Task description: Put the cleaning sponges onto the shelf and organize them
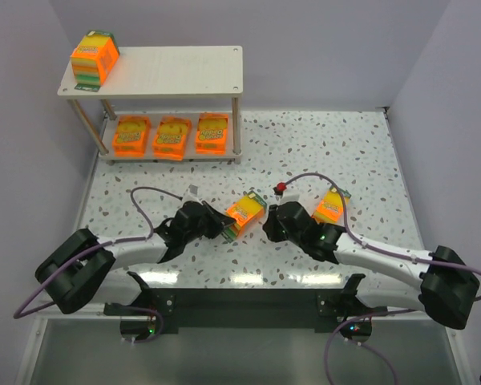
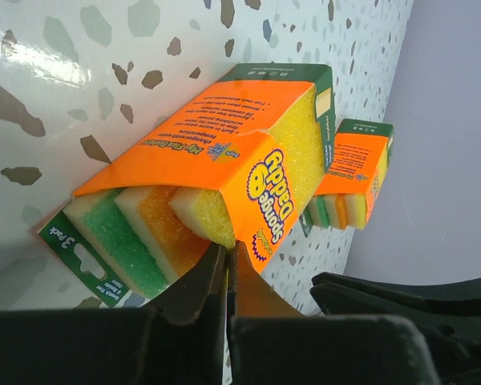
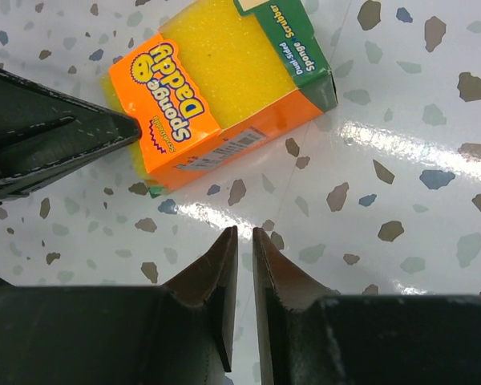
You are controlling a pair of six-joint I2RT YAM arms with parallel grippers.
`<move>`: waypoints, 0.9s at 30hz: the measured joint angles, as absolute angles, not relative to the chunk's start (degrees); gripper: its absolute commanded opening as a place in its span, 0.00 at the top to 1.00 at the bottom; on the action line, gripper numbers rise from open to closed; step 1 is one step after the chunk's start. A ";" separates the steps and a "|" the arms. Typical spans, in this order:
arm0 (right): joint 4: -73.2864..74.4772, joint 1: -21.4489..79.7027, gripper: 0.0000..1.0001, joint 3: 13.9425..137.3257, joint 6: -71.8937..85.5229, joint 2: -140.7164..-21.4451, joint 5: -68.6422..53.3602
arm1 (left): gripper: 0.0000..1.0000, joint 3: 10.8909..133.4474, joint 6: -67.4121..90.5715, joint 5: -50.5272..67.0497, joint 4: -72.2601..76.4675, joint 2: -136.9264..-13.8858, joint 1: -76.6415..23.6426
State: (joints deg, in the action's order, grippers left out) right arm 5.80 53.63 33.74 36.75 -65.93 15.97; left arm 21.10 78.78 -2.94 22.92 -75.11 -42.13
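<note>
A: Which step?
B: Seemingly fetching the thick sponge pack point(image 1: 246, 213), on the surface point(image 1: 305, 152) toward its near edge, between the left jaws, clenched on its box edge, and the slightly open, empty right jaws.
A: Next?
B: Open the left jaws, straddle it, lift toward the shelf point(image 1: 176, 68).

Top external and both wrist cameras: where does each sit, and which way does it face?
Top external: above and behind the bases, facing down toward the shelf; both arms show.
Left wrist: on the left arm, low, facing the middle pack; shut jaws show.
Right wrist: on the right arm, looking down on that pack; jaws show.
All share that pack.
</note>
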 measured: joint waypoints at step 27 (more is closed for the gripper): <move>20.58 53.63 0.85 32.53 38.22 -45.82 19.57 | 1.00 38.39 65.91 -11.20 -4.47 -39.68 -41.63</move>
